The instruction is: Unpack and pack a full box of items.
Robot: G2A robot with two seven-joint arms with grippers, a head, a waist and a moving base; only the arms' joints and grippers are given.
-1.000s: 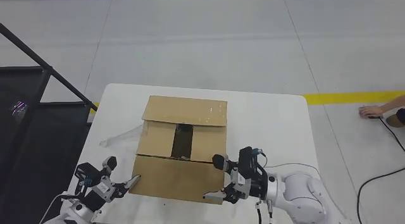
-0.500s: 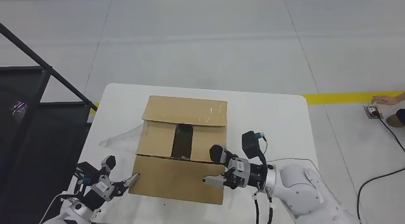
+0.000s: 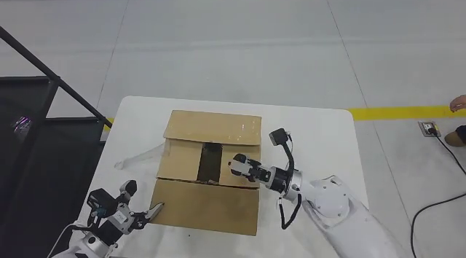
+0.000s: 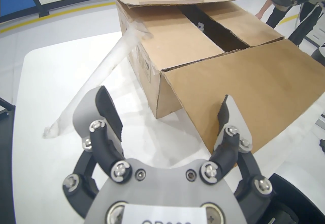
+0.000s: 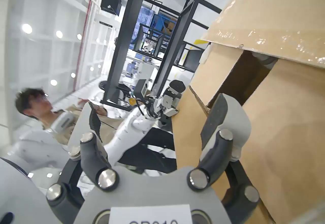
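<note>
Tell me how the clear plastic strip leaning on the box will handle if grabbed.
The plastic strip looks thin and see-through, so it is probably very light and floppy, likely to crumple in a grip. Its upper end seems stuck to the box corner, so a pull may tug the box or tear the strip.

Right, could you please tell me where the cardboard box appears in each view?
Top view: the cardboard box sits at the middle of the table, outer flaps folded out.
Left wrist view: the cardboard box stands just beyond the open left end effector.
Right wrist view: the cardboard box rises close beside the open right end effector.
Shared landmark: the dark gap between the inner flaps.
</note>
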